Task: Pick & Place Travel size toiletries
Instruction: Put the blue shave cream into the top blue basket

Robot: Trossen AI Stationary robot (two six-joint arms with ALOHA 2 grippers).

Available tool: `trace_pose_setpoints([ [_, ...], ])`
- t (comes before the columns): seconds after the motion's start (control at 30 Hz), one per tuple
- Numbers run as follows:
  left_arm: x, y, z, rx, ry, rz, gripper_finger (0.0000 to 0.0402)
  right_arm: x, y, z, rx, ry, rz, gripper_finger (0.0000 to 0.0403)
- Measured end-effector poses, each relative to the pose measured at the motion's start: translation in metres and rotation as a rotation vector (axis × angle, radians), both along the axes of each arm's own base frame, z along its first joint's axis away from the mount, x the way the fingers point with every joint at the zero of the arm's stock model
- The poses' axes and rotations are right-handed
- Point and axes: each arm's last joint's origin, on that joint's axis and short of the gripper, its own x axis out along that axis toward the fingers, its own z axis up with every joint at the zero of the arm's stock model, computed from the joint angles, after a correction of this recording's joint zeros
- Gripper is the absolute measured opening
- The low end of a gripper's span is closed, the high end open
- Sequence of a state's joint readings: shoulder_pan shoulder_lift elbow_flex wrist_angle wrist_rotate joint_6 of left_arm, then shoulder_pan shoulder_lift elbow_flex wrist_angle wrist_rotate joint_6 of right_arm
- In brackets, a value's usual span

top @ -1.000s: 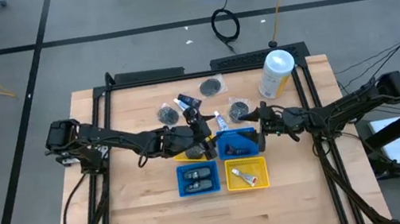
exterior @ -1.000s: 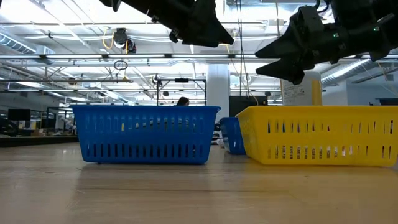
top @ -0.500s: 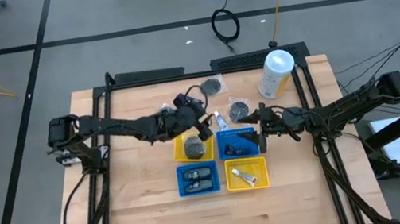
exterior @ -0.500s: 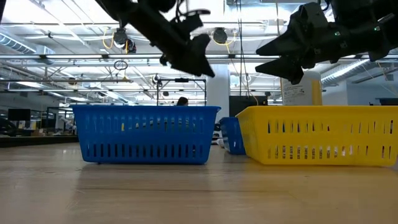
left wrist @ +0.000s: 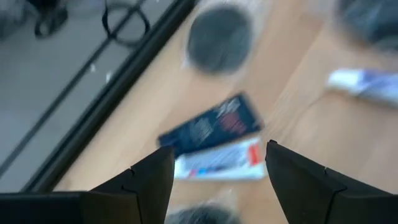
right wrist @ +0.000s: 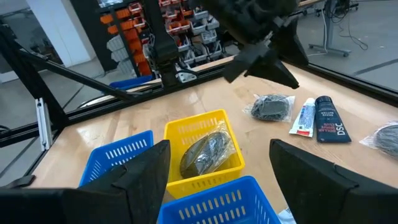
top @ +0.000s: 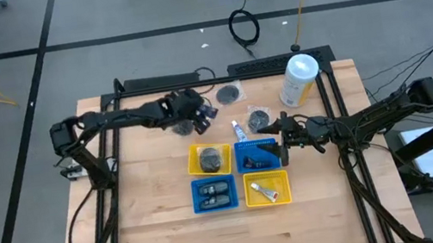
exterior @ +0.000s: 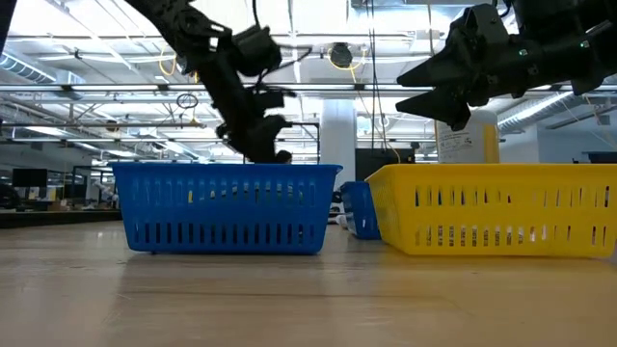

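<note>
Left arm has left the trays and reaches for the next loose items

From the left: the left gripper (top: 199, 121), which a moment ago hung over the yellow tray (top: 195, 154) with a grey packet (top: 214, 160) in it, has swung back to the far side of the table and now hovers with fingers apart and empty above a dark tube (left wrist: 211, 127) and a white tube (left wrist: 219, 162) lying side by side. I judge one of these is the next pick. Three round packets (top: 230, 93) and a small white tube (top: 238, 128) wait loose nearby. The front blue tray (top: 198, 205) holds dark bottles, the front yellow tray (top: 253, 202) a tube. The right gripper (top: 282, 138) has not moved, open over the rear blue tray (top: 273, 159), empty
</note>
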State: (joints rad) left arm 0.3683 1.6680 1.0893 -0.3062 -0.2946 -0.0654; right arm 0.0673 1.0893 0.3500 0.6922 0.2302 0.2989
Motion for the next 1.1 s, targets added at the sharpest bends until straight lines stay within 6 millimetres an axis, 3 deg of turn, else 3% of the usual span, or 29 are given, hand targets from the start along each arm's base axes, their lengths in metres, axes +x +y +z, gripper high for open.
trace_pose_setpoints([
  [0.17, -0.017, 0.025, -0.005, -0.124, 0.005, 0.091, 0.0246, 0.000, 0.000, 0.000, -0.004, 0.001, 0.000, 0.0267],
  [0.47, -0.033, 0.057, -0.003, -0.272, -0.158, 0.315, 0.0241, 0.000, 0.000, 0.000, -0.005, 0.001, -0.002, 0.0267],
  [1.1, -0.026, 0.067, 0.009, -0.138, -0.091, 0.108, 0.0218, 0.000, 0.000, 0.002, -0.006, -0.016, -0.003, 0.0267],
])
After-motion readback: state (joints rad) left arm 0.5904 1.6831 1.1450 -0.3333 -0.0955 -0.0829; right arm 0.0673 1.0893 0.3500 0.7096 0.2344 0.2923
